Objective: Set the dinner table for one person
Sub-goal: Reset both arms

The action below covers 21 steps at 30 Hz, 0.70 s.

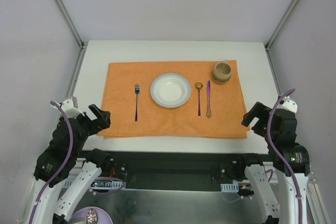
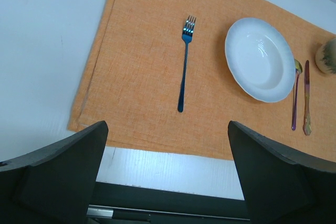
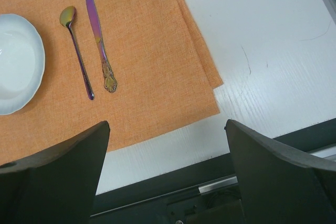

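Setting judged done: plate [image 1: 170,89], fork [image 1: 136,102], spoon [image 1: 199,98], knife [image 1: 208,99], cup [image 1: 222,72] are laid on placemat [image 1: 123,80] ahead of left gripper [image 1: 101,118] and right gripper [image 1: 252,118], both open, empty.

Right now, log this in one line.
plate centre | fork left | spoon, knife, cup right | left end effector open | right end effector open

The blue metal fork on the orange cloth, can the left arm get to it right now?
Probably yes. The blue metal fork lies alone on the orange cloth placemat, straight ahead of the left tool, whose jaws stand open and empty, with nothing in between.
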{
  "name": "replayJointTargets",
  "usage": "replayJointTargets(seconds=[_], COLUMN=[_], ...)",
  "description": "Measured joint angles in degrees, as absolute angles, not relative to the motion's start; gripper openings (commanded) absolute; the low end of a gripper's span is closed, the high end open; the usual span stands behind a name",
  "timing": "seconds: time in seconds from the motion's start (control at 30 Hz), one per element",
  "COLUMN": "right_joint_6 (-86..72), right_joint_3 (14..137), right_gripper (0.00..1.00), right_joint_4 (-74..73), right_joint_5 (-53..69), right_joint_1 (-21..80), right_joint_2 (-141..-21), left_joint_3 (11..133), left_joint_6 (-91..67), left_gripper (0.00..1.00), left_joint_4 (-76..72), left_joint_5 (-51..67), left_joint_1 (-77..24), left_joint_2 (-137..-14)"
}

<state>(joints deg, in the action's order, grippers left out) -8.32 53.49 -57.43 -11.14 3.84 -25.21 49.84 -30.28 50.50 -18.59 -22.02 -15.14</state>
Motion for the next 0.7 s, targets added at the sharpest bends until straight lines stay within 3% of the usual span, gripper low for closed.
replayJointTargets(seconds=[0.7], right_joint_6=[-7.9], right_joint_3=[53.5], right_gripper=[0.96], right_joint_4=[-57.5], right_joint_5=[-11.1], right_joint_1=[3.8], right_joint_2=[-23.6], left_joint_3=[49.7], left_joint_6=[-30.7], left_gripper=[0.99], left_joint_4=[50.5], left_joint_5=[-18.7], left_joint_1=[-22.0], left_joint_2=[-14.5])
